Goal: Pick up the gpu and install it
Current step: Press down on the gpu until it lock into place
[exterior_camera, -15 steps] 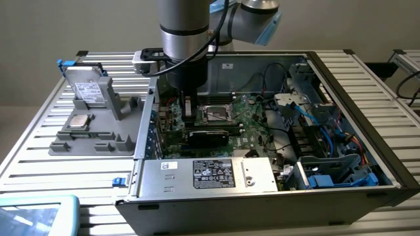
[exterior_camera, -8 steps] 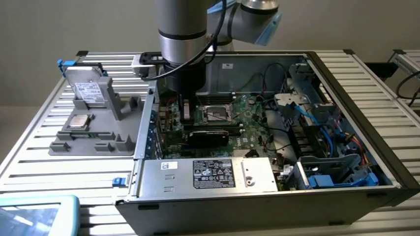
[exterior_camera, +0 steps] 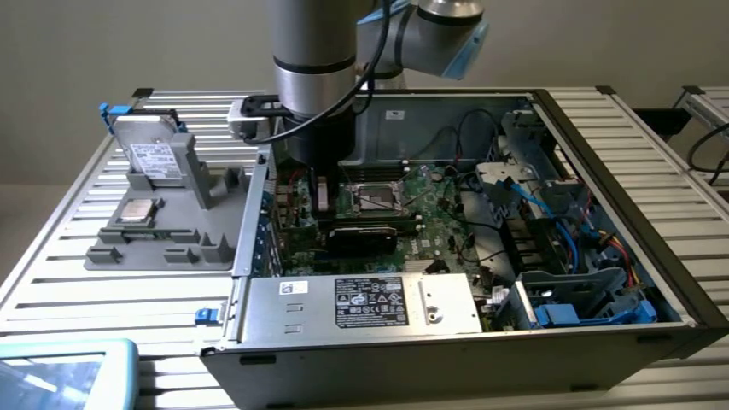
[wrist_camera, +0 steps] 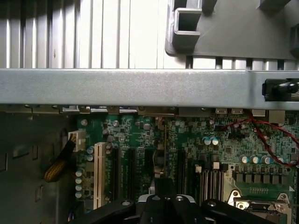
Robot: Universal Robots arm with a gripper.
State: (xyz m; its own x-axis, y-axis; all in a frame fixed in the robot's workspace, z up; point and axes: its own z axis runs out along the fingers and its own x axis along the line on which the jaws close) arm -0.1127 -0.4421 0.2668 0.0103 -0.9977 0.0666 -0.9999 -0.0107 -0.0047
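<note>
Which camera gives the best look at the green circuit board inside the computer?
The wrist view: the green circuit board sits close, slots and capacitors distinct. In the exterior view the arm hides part of it.

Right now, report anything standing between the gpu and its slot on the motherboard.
Nothing visible does. The gpu stands edge-on at the pincer, among the black expansion slots on the motherboard. The neighbouring slots are bare, and the yellow cable bundle lies off to one side.

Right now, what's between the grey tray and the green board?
The case's metal wall runs between the tray and the board. The wrist view shows it best.
</note>
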